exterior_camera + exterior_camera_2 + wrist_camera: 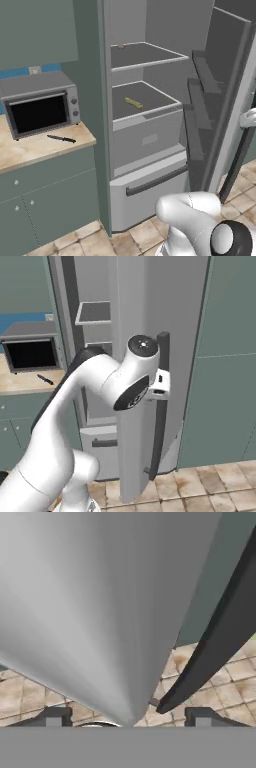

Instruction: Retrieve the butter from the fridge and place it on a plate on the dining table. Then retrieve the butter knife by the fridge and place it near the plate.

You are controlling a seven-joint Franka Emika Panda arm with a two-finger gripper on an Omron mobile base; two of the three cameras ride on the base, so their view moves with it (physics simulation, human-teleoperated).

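The fridge (pixel 150 140) stands wide open, its door (pixel 131 311) swung out toward me. The butter (pixel 133 102), a small yellow-tan stick, lies on the second grey shelf (pixel 150 97) above the drawer. The butter knife (pixel 61 138) with its black handle lies on the beige worktop left of the fridge, also seen as the butter knife (pixel 45 379). My gripper (pixel 161 384) is at the door's outer edge beside the dark bar handle (pixel 160 426). In the hand view the gripper (pixel 127 719) is open, with the door's edge between the fingertips (pixel 55 717) and the handle (pixel 220 642) just right of it.
A grey toaster oven (pixel 40 107) with a black window sits on the marbled worktop (pixel 35 152) over grey-green cabinets (pixel 50 200). Door shelves (pixel 200 115) line the open door's inside. Tall grey-green panels (pixel 225 356) stand right of the fridge. The floor (pixel 210 486) is tiled.
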